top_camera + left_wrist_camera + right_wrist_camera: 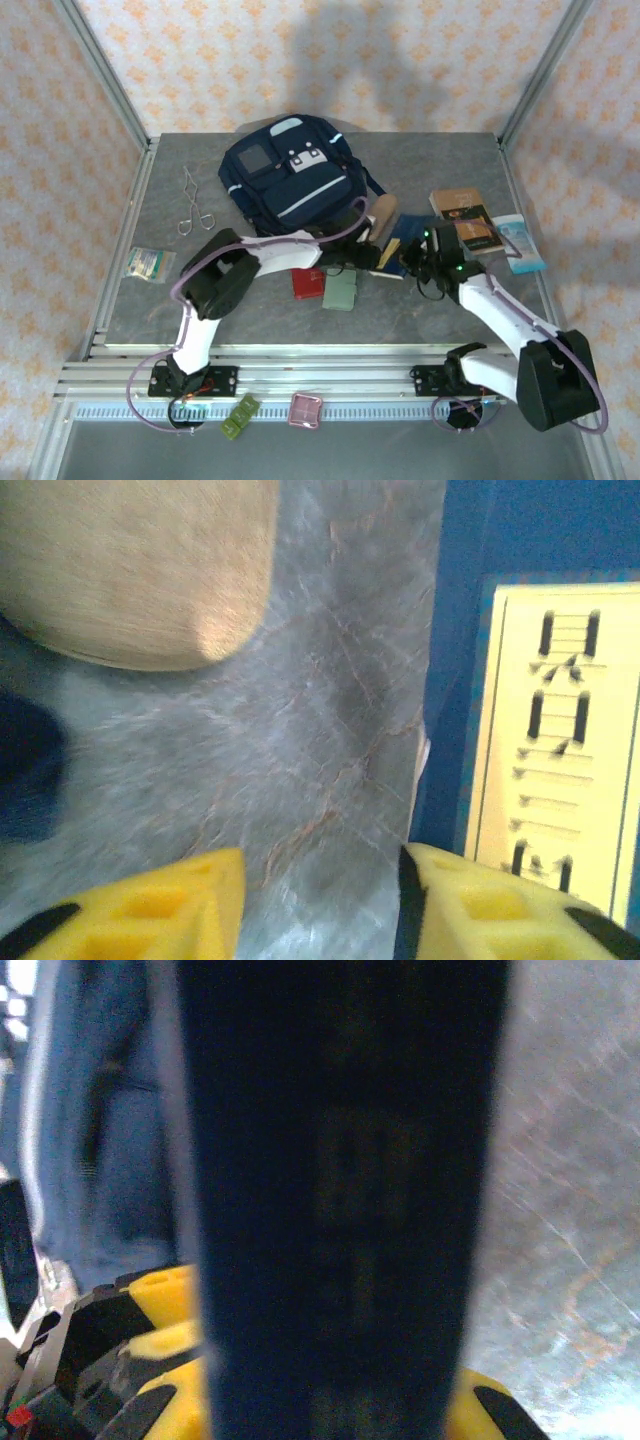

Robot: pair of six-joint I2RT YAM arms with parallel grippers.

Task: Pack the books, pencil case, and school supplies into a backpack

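The blue book (340, 1190) is pinched edge-on by the right claw (330, 1400), long axis running away from it. The left claw (320, 880) is spread (empty) over the desk (320, 730) just beside it, below the backpack (290, 175).

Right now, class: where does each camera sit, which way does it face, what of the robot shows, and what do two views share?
Top external: above and behind the bases, facing down on the table; both arms show.
Left wrist: on the left arm, facing down at the table; its end effector shows, yellow fingers apart.
Right wrist: on the right arm, blurred; a dark blue thing crosses its yellow fingers.
Shared: top external and left wrist show the pencil case and dark blue book.
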